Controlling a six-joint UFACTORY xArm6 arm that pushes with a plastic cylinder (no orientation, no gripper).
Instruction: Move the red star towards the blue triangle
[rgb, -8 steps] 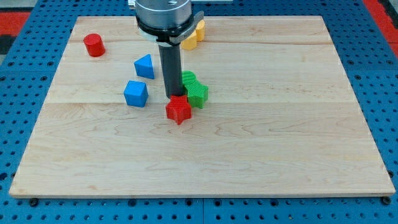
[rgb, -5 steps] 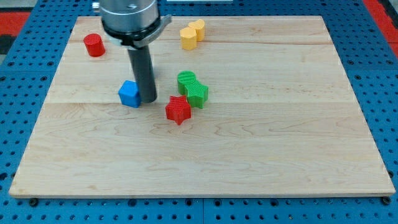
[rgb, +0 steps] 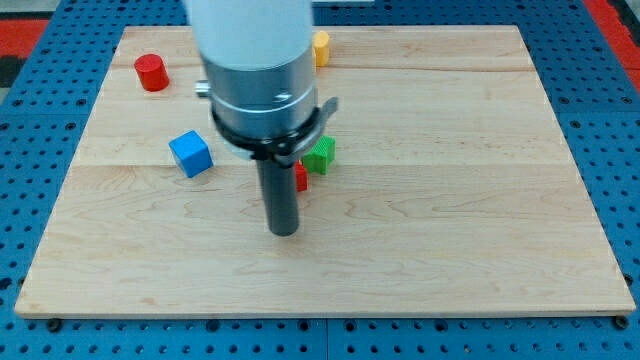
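One arm hangs over the middle of the wooden surface (rgb: 480, 200), its pale cylindrical body filling the view's top centre and narrowing into a straight dark rod that stands upright; the tool is only this rod, with nothing that could open, close or grip; my tip (rgb: 285, 232) rests on the surface, toward the view's bottom from the red star (rgb: 300, 177), close to it but whether it touches cannot be told; the star shows only as a red sliver at the rod's right edge, the rest hidden behind the rod; a green block (rgb: 320, 155), its shape partly covered, sits just beside the star toward the view's top right; a blue cube (rgb: 190, 153) lies well to the view's left of the rod; a red cylinder (rgb: 151, 72) stands near the top left corner; a yellow block (rgb: 320, 46) peeks out beside the arm's body at the top; the blue triangle cannot be seen from here.
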